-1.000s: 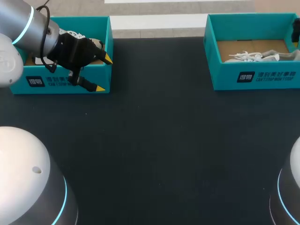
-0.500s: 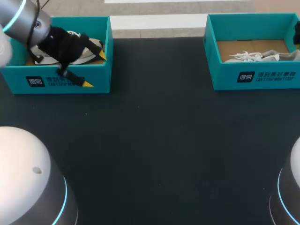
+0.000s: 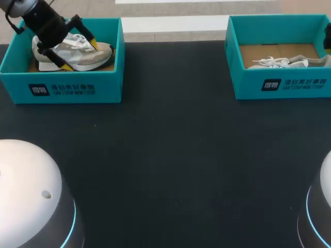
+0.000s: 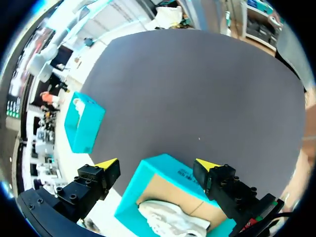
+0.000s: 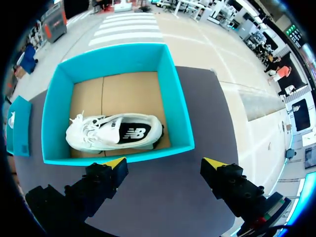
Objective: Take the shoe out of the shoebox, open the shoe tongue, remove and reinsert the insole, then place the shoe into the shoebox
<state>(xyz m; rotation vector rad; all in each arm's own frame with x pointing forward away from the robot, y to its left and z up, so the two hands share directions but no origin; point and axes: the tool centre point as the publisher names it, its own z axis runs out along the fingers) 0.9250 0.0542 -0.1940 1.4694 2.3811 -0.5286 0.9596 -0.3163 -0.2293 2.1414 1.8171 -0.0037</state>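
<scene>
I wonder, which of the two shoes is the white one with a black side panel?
The shoe in the right shoebox, ahead of the right gripper; the other shoe, in the left shoebox, is grey and beige.

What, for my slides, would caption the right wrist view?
Open right hand facing a teal shoebox holding a white shoe.

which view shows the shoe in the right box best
The right wrist view: the white shoe lies whole in its teal box. The head view shows only the laces and part of the upper above the box wall; the left wrist view, a distant white speck.
</scene>
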